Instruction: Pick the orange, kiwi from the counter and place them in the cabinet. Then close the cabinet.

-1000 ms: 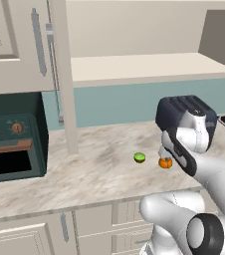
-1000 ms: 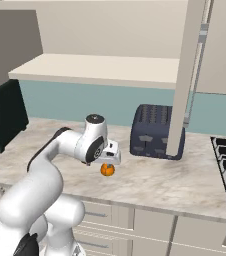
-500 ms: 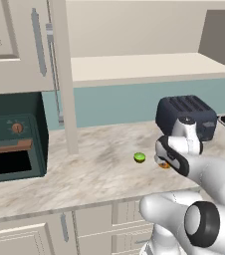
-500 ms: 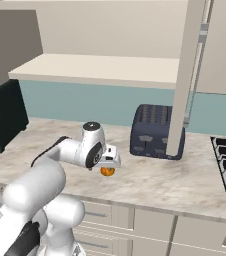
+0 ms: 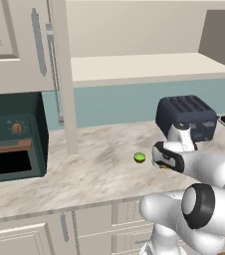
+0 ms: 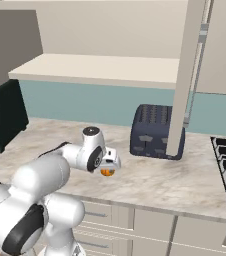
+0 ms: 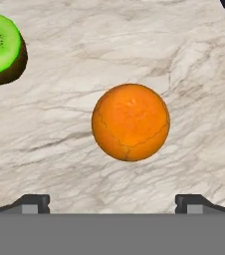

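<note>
The gripper (image 7: 112,203) is being lowered closer over the orange (image 7: 130,122) than a second ago, jaws spread wide, nothing grasped; the orange is lying on the counter (image 7: 109,45), right of the kiwi (image 7: 2,49). A grasp is being prepared; nothing is yet in the cabinet (image 5: 149,67).

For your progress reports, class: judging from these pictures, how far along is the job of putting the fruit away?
Done: nothing stored; the orange and kiwi both lie on the counter. In hand: the open gripper hangs over the orange, not gripping it. Left: shelve both fruits in the open cabinet, then close it.
</note>
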You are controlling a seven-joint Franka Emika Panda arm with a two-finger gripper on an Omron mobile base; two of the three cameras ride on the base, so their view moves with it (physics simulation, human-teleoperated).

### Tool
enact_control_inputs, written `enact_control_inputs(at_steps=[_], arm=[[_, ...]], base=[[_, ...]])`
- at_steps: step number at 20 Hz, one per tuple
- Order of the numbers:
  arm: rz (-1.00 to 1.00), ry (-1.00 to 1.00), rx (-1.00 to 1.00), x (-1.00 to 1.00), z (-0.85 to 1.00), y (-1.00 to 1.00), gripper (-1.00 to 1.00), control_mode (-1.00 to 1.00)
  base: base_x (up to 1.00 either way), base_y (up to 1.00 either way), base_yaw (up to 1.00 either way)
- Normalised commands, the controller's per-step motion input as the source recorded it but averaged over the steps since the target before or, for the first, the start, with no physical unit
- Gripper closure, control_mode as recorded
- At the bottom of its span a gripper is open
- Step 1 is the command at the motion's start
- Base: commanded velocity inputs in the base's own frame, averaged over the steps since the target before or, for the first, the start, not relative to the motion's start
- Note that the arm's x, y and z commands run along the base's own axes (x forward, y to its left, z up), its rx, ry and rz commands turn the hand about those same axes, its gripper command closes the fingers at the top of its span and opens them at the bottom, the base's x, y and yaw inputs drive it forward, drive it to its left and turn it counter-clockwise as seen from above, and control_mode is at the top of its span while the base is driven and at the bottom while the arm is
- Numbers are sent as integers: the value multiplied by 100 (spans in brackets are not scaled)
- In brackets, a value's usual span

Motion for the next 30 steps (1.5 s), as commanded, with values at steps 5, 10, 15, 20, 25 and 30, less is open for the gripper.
enact_control_inputs(at_steps=[5, 10, 15, 20, 25, 30], arm=[[0, 0, 0, 23, -20, -7, -100, -100], [0, -2, 0, 23, -22, -14, -100, -100], [0, -5, 0, 25, -20, -16, -100, -100], [0, -4, 0, 32, -24, -1, -100, -100], [0, -2, 0, 36, -18, 0, 100, -100], [0, 0, 0, 18, -15, 0, 100, -100]], base=[[0, 0, 0], [0, 0, 0], [0, 0, 0], [0, 0, 0], [0, 0, 0], [0, 0, 0]])
